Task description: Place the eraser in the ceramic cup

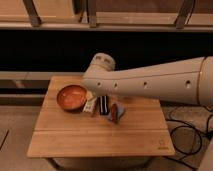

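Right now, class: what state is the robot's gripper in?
Gripper: hidden behind the arm near the eraser; open, with the eraser lying on the table.

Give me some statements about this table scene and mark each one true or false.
1. The eraser lies on the wooden table. True.
2. The eraser is inside the orange-brown bowl. False: it lies to the bowl's right in the picture, beside the white labelled item.
3. The arm reaches in from the picture's right, above the table. True.
4. The gripper hangs in plain view over the table's front edge. False: the gripper is hidden behind the arm's end, towards the back of the table.
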Action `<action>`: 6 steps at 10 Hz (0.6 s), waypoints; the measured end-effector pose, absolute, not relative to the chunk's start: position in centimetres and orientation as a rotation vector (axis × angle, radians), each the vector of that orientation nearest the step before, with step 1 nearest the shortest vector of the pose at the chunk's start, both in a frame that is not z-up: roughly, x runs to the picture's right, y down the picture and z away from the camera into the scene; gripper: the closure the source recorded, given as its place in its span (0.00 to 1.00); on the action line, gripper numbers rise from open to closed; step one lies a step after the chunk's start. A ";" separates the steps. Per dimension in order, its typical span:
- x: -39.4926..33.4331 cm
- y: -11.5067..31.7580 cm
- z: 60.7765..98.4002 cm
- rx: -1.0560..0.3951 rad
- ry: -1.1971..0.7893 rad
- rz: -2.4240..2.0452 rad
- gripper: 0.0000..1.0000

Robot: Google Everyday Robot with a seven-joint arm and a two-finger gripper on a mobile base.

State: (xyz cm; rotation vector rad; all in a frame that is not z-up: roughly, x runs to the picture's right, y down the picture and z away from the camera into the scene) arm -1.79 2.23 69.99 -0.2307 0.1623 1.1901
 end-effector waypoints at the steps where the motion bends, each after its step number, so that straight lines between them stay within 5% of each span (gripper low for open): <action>1: -2.0 2.1 70.2 -0.237 0.152 1.191 0.20; 6: -1.3 -0.3 79.0 -0.295 0.094 1.290 0.20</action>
